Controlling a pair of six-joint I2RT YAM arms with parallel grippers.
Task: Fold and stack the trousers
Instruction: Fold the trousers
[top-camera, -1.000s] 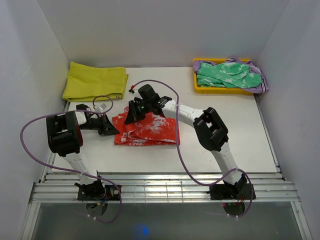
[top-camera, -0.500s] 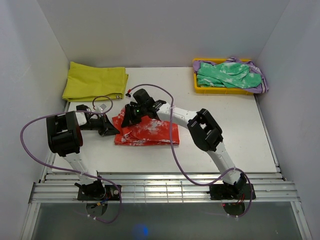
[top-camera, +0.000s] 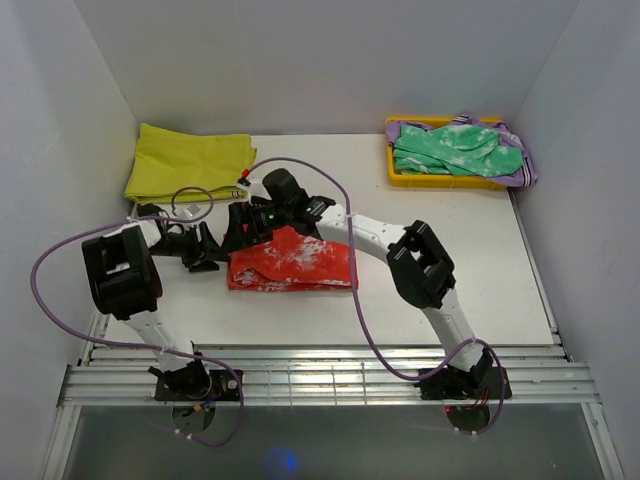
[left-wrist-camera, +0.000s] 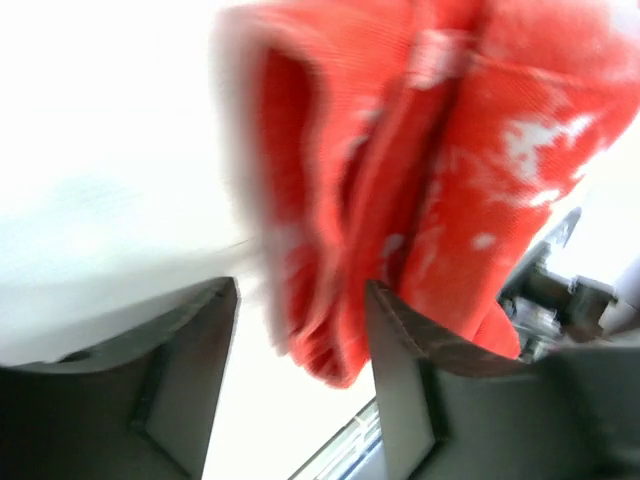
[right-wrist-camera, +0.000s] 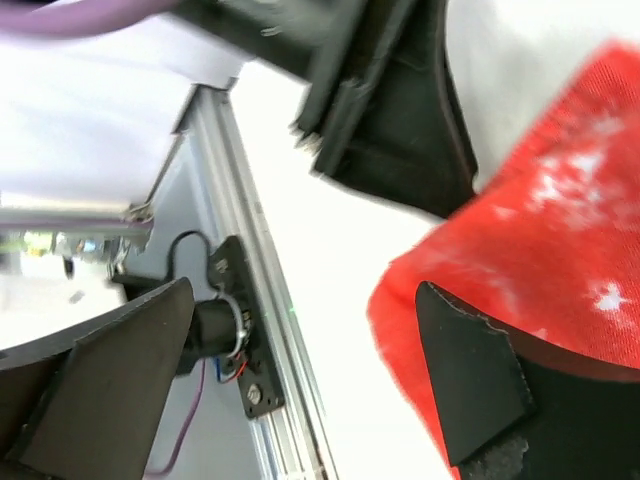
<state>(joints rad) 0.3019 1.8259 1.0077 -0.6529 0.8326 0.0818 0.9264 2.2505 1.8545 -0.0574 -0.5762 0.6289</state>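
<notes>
Your trousers (top-camera: 295, 262) lie folded into a flat red bundle in the middle of the frame, and the long side runs left to right across the white table (top-camera: 450, 260). Both arms meet at the left end. The left gripper (top-camera: 212, 255) sits just off the lower left corner, and the right gripper (top-camera: 238, 235) sits over the upper left corner.

Neither is clamped on anything. In the left wrist view the fingers stand apart, with the stacked fold edges of the cloth showing in the gap between them. In the right wrist view the fingers are spread wide, with a red corner beside one finger and bare table between them.

From either gripper, then, the bundle stretches away to the right, and its layered edge faces the left gripper. I judge that arm the better placed to take the whole thickness.

You have open table to the right of the bundle. The folded yellow cloth (top-camera: 188, 162) lies in the upper left, near the left arm. The yellow tray (top-camera: 440, 182) with the green garment (top-camera: 455, 148) sits well apart in the upper right.
</notes>
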